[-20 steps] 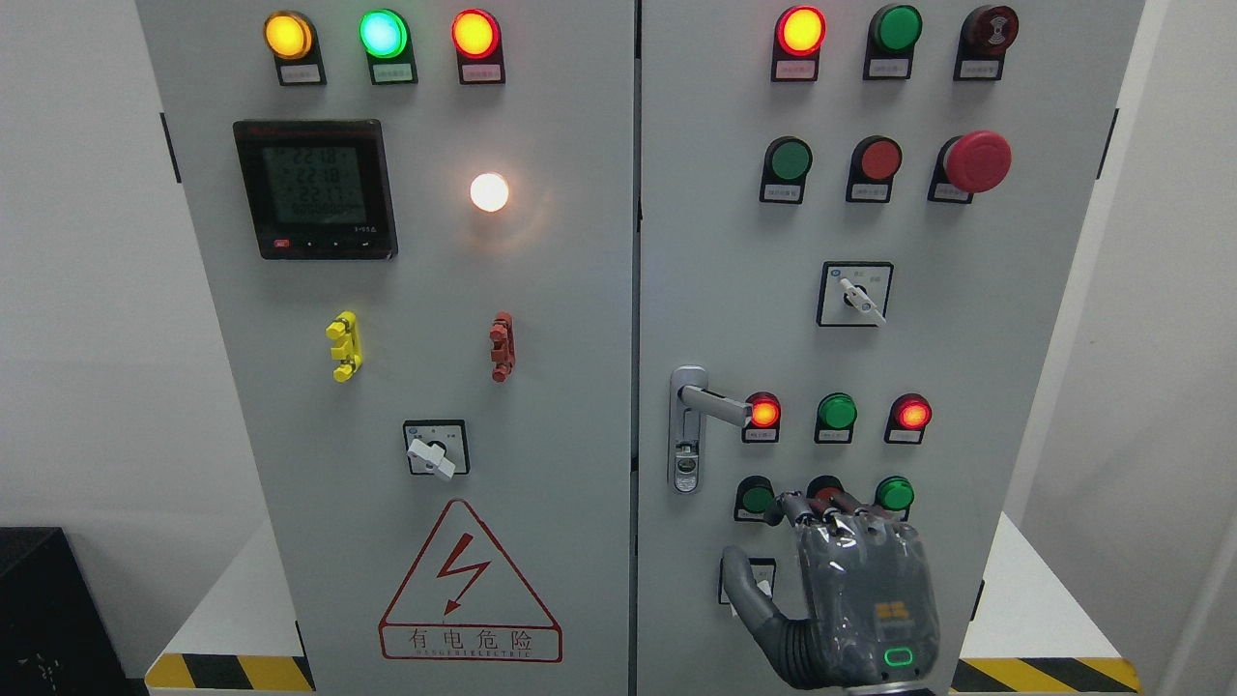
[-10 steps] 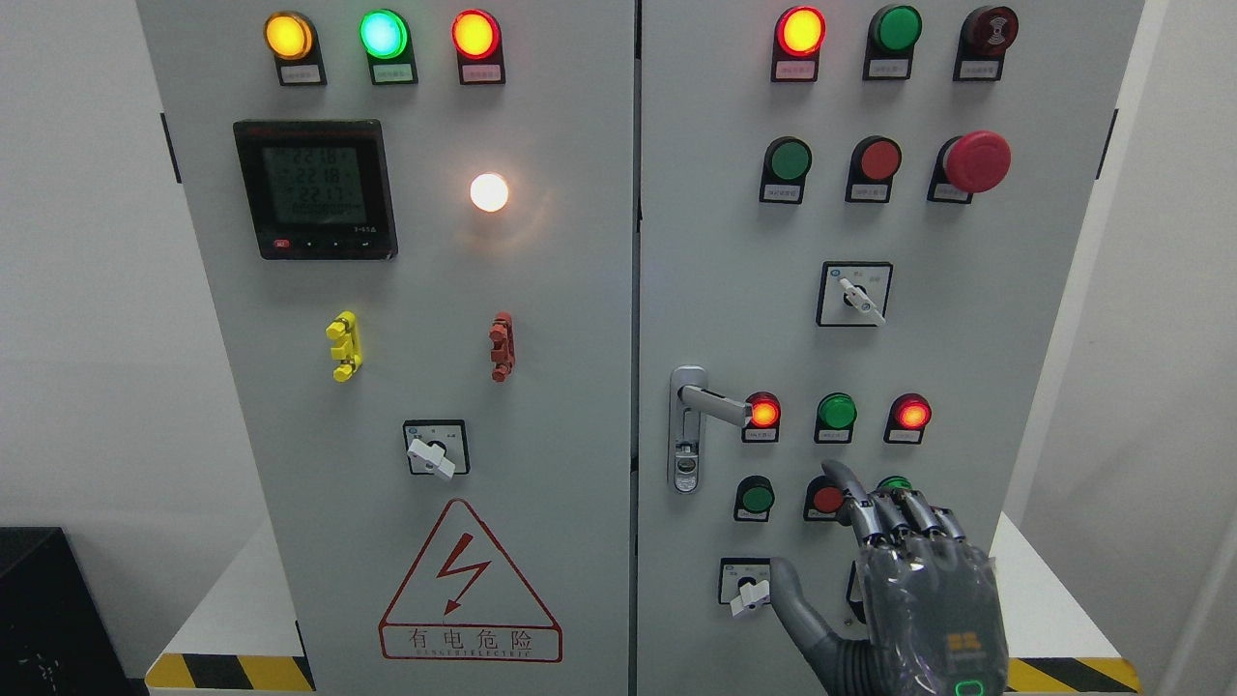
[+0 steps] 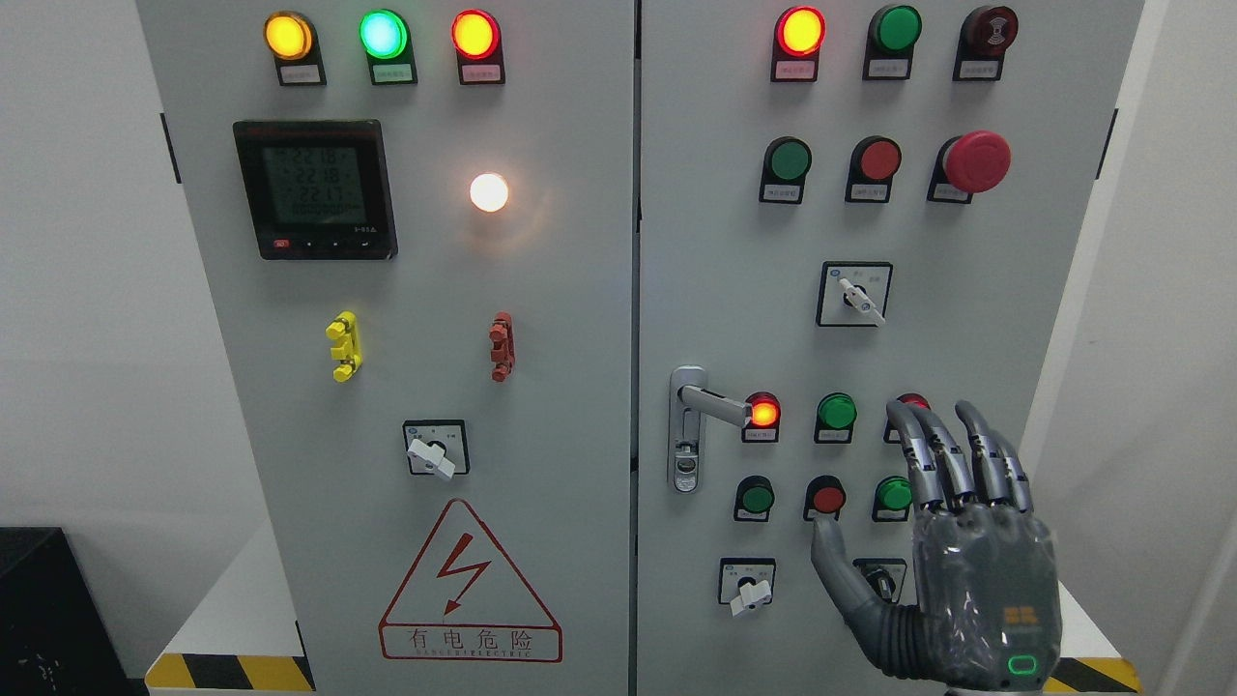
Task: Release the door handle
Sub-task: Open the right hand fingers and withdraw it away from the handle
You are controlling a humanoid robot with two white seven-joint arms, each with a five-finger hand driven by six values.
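Note:
The silver door handle (image 3: pixel 713 405) sticks out to the right from its lock plate (image 3: pixel 686 430) on the right cabinet door, free of any hand. My right hand (image 3: pixel 952 541) is raised at the lower right, well right of and below the handle. Its fingers (image 3: pixel 952 449) are straight and spread, the thumb (image 3: pixel 836 565) points up-left, and nothing is held. The fingertips overlap a red lamp (image 3: pixel 911 402) in the picture. The left hand does not show.
The grey cabinet's right door (image 3: pixel 734 290) carries rows of lamps and buttons, a red mushroom stop (image 3: pixel 976 160) and rotary switches (image 3: pixel 854 294) (image 3: pixel 746 585). The left door has a meter (image 3: pixel 314 188), another switch (image 3: pixel 435 448) and a hazard triangle (image 3: pixel 471 585).
My right hand has moved right and up, from curled fingers below the button row to straight, spread fingers. The handle has stayed still.

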